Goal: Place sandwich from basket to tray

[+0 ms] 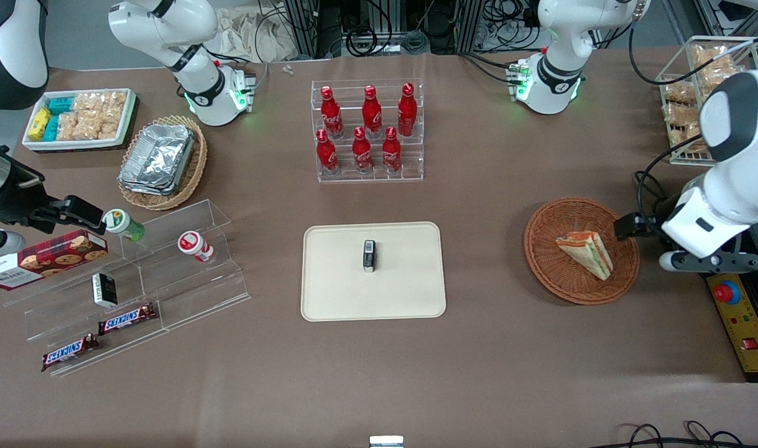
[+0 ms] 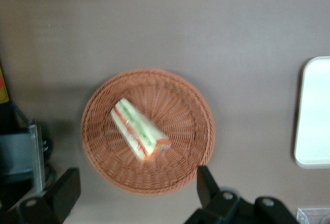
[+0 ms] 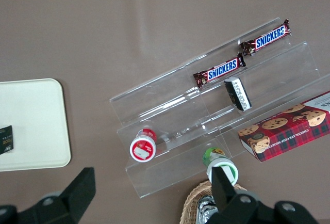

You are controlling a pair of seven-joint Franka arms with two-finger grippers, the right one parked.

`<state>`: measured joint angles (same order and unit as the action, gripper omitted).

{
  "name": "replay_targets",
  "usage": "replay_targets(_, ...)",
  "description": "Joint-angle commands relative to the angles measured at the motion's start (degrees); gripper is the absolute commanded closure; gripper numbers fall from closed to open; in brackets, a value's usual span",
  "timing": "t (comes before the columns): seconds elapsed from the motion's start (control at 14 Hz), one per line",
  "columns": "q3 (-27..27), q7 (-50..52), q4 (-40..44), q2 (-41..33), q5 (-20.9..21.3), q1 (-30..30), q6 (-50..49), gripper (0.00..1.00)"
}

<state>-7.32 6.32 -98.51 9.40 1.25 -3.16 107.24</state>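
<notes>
The sandwich (image 1: pixel 585 252) (image 2: pixel 138 129), a pale wedge with orange and green layers, lies in the round reddish-brown wicker basket (image 1: pixel 543 264) (image 2: pixel 105 170). My left gripper (image 1: pixel 632 226) (image 2: pixel 136 195) hovers above the basket's edge toward the working arm's end, open, its black fingers (image 2: pixel 207 181) spread wide with nothing between them. The cream rectangular tray (image 1: pixel 403 283) (image 2: pixel 315 115) (image 3: pixel 36 126) lies mid-table, well apart from the basket toward the parked arm's end. A small black packet (image 1: pixel 369 256) lies on it.
A clear rack of red bottles (image 1: pixel 369 134) stands farther from the front camera than the tray. A wire basket of snacks (image 1: pixel 696 93) and a yellow control box (image 1: pixel 736 311) sit at the working arm's end. Clear steps with Snickers bars (image 1: pixel 127 319) are at the parked arm's end.
</notes>
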Motion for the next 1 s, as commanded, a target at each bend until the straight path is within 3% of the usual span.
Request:
replay_targets(0.0,1.15,10.42,-19.21,-8.51,-1.33,-0.36,14.96,0.00)
replay_targets(0.14,2.04,18.60,-26.35,-8.70,-0.99,-0.27,23.06,0.00)
replay_targets(0.36,2.13,30.65,-29.19,-5.20,-0.46,-0.18,28.81,0.00)
replay_targets(0.93,2.13,38.85,-33.06,0.00,-0.46,-0.18,36.55,0.00)
